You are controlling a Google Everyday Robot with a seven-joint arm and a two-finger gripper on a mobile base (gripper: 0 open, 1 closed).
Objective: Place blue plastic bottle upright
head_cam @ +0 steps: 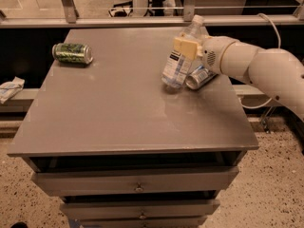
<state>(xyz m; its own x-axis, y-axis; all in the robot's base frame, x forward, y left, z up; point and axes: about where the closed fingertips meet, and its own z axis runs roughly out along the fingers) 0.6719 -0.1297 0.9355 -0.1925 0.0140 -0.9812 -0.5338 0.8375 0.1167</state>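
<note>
The blue plastic bottle (178, 63) is clear with a white cap and a white-and-blue label. It stands tilted on the right part of the grey table (118, 108), cap leaning up and to the right, base at or just above the tabletop. My gripper (186, 47) comes in from the right on a white arm and is shut on the bottle's upper body with its tan fingers (184, 45).
A blue-and-silver can (199, 77) lies on its side right behind the bottle, under the gripper. A green can (72, 52) lies on its side at the far left. Drawers sit below the tabletop. A rail runs behind the table.
</note>
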